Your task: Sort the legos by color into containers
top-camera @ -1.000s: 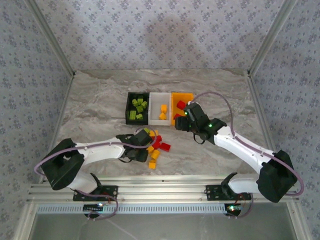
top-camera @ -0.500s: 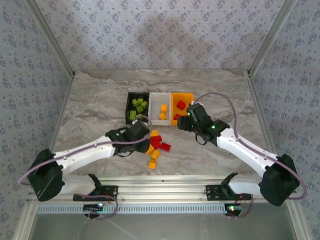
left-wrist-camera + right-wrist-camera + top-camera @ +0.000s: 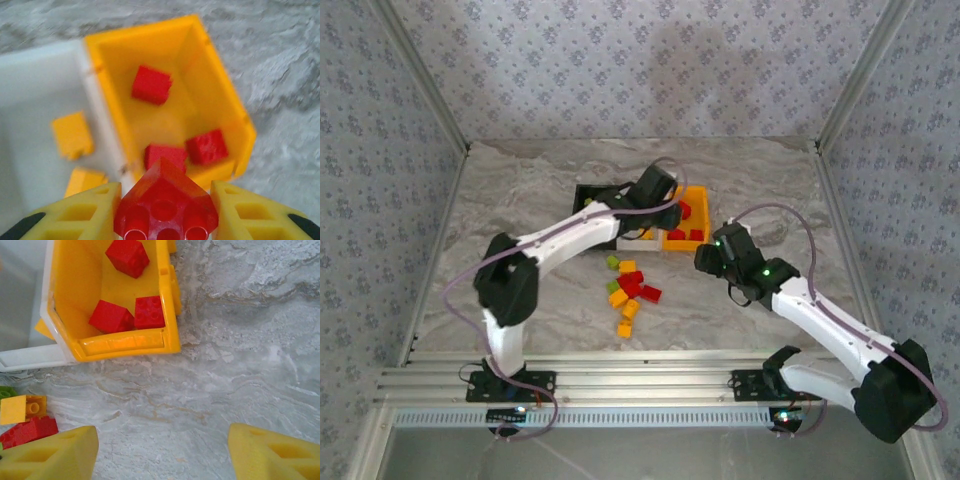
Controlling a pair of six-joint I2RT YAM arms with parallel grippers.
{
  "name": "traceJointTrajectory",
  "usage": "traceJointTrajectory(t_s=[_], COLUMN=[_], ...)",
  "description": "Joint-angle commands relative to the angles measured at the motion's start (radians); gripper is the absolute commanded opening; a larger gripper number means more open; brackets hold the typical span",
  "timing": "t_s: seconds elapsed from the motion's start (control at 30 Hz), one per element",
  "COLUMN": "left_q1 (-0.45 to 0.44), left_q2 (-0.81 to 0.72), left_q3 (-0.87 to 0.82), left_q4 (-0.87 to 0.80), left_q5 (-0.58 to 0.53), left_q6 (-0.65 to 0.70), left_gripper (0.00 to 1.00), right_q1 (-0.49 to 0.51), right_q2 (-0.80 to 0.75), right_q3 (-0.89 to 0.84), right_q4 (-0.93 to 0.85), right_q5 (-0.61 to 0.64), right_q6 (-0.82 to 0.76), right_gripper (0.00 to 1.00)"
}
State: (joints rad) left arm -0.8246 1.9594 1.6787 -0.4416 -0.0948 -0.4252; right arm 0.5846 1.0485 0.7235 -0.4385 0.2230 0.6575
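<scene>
Our left jaws squeeze a red brick (image 3: 165, 207) right over the orange bin (image 3: 220, 85) — three red ones (image 3: 151, 84) lie inside. Our right jaws hang wide and empty above the counter (image 3: 225, 365). Yellow bricks (image 3: 72, 134) sit in the white bin (image 3: 30, 100), but a mixed pile (image 3: 628, 285) waits on the counter — plenty left.

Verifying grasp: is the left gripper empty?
No, the left gripper holds a red brick between its jaws, above the orange bin.
</scene>
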Motion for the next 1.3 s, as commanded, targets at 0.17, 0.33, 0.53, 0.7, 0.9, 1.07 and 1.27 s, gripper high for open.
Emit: traceJointTrajectory(t_s=[0.17,0.33,0.53,0.7,0.9,1.07,1.27], left_q1=[0.022,0.031,0.031,0.031,0.017,-0.024,-0.047], left_q2=[0.277,0.336,0.299,0.115,-0.236,-0.517,-0.826], left_q3=[0.391,0.494,0.521,0.354,-0.06,-0.391,-0.723], left_q4=[-0.123,-0.163,-0.177,-0.101,0.072,0.116,0.056], left_q5=[0.05,0.056,0.07,0.089,0.081,0.001,-0.101], left_q6=[0.038,0.026,0.016,-0.008,-0.07,-0.104,-0.161], left_gripper=[0.41,0.57,0.71,0.84,0.98,0.99,1.0], right_q1=[-0.008,-0.008,-0.007,-0.006,0.026,0.1,0.24], right_q2=[-0.033,-0.026,-0.01,-0.001,0.035,0.101,0.205], right_q3=[-0.03,-0.029,-0.024,-0.025,-0.017,0.015,0.049], right_q4=[-0.025,-0.006,0.009,0.055,0.124,0.13,0.119], right_q5=[0.029,0.009,-0.012,-0.061,-0.113,-0.122,-0.117], right_q6=[0.034,0.028,0.025,-0.001,-0.019,-0.053,-0.044], right_gripper=[0.71,0.72,0.73,0.73,0.74,0.75,0.75])
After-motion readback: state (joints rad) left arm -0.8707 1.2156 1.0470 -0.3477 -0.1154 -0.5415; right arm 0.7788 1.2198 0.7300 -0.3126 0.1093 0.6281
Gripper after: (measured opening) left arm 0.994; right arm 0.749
